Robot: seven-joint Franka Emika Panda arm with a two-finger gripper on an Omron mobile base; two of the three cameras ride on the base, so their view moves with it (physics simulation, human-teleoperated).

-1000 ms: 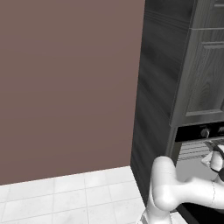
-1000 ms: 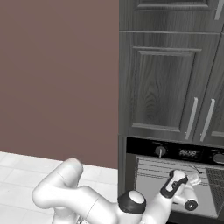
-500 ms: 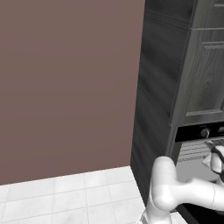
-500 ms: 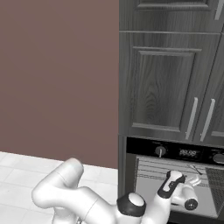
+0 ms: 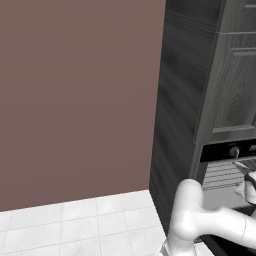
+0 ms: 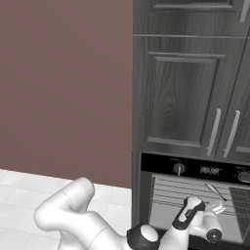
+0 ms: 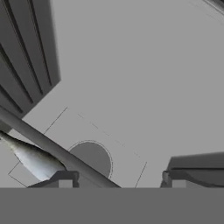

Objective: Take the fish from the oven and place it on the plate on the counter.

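The brown wall (image 5: 75, 100) and the dark cupboard tower (image 6: 185, 97) stand in both base views just as they did a second ago, so my base has not driven. The white tiled floor (image 5: 75, 225) runs along the foot of both.

Below the cupboard doors the oven (image 6: 161, 168) stands open, its pale inside and wire racks on show. My arm reaches in from below. Over the last second my hand has crept only slightly deeper into the cavity and my elbow has sunk a touch. I read this as the final approach to the fish, with the grasp not yet made.

From the hand view, a dark rack bar (image 7: 57, 151) crosses the lower left of the oven's pale inside on a slant. The fish (image 7: 33, 159), silvery and tapered, lies at the lower left, partly behind that bar. It is just beside one finger tip. I cannot tell whether they touch.

My end effector (image 7: 119, 180) is spread wide and holds nothing, no different from a second ago. The fish sits off to one side of the gap, not between the tips. I judge I must shift toward it and clear the bar before pinching. The carry to the plate is not yet begun.

On the black control strip sit a round knob (image 6: 179, 168) and a small display (image 6: 210, 171). Its pale characters are too small to read, and I see no brand or label.
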